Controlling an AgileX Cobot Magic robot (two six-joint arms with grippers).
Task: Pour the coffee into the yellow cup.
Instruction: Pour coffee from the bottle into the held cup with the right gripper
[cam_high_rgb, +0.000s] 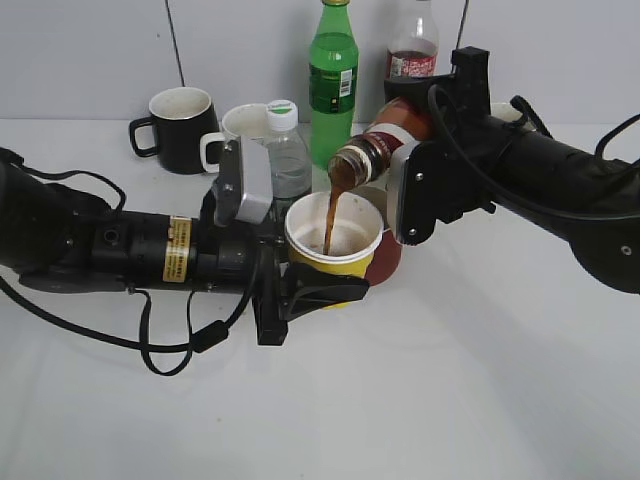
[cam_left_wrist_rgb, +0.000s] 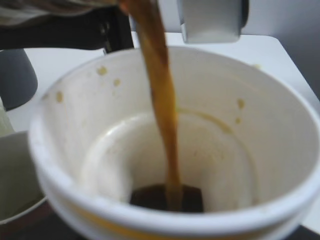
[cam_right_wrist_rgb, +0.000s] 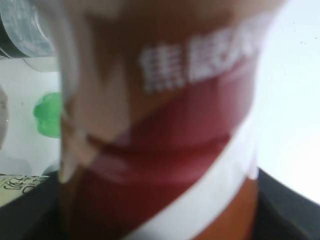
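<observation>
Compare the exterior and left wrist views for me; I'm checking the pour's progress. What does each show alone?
Exterior only: both arms, the right tool tilting the clear brown-labelled coffee bottle, and the green bottle behind. Left wrist only: the dark coffee pool at the bottom and brown splashes on the wall. Both: the brown stream entering the white-rimmed yellow cup.

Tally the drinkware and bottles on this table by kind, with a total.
Bottles: 4 (coffee bottle, green bottle, clear water bottle, red-label bottle)
Mugs: 2 (black mug, white mug)
Handleless cups: 2 (yellow cup, dark red cup)
Total: 8
</observation>
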